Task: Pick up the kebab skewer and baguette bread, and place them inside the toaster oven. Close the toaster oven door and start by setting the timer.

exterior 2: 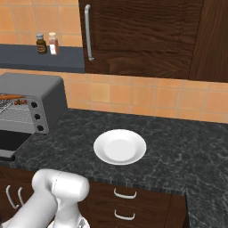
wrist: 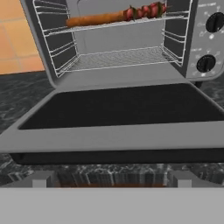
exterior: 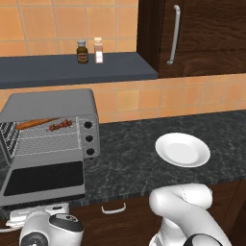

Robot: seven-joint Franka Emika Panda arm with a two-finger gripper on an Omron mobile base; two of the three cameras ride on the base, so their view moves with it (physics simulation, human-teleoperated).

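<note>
Claw (wrist: 112,183) jaws stand wide and empty, low in front of the lowered toaster oven door (wrist: 118,109), whose front edge lies just above the fingertips in the hand view. Baguette bread (wrist: 94,19) and kebab skewer (wrist: 146,11) already lie end to end on the upper rack inside the toaster oven (exterior: 53,103). Risk lies in the lift: fingers catching under the countertop edge rather than the door, or slipping off it so the door drops open again. A hard slam could jolt the food, and the timer knobs (exterior: 89,138) are still to be set.
</note>
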